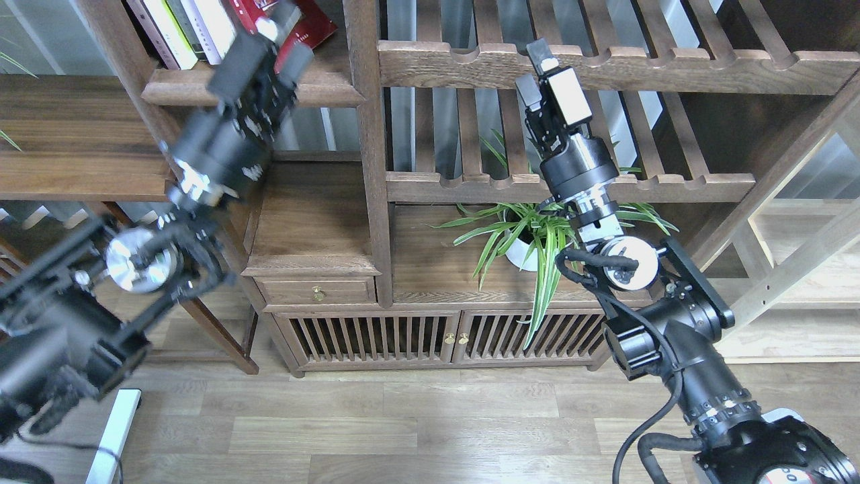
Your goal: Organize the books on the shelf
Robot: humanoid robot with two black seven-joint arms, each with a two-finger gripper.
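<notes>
Several books lean on the shelf point(322, 91) at the top left: slim dark-spined and green-edged ones point(164, 33), white ones point(213, 23) and a dark red one point(317, 25) at the right end. My left gripper point(285, 44) is blurred by motion. Its fingers stand apart with nothing between them, just in front of the dark red book at the shelf's front edge. My right gripper point(534, 70) is open and empty. It points up in front of the slatted rail point(672, 67), well right of the books.
A spider plant in a white pot point(521, 252) stands on the cabinet top point(437, 275) behind my right arm. Slatted shelves point(470, 181) fill the middle. A small drawer point(316, 292) and slatted doors point(376, 336) lie below. A wooden side table point(74, 141) stands left.
</notes>
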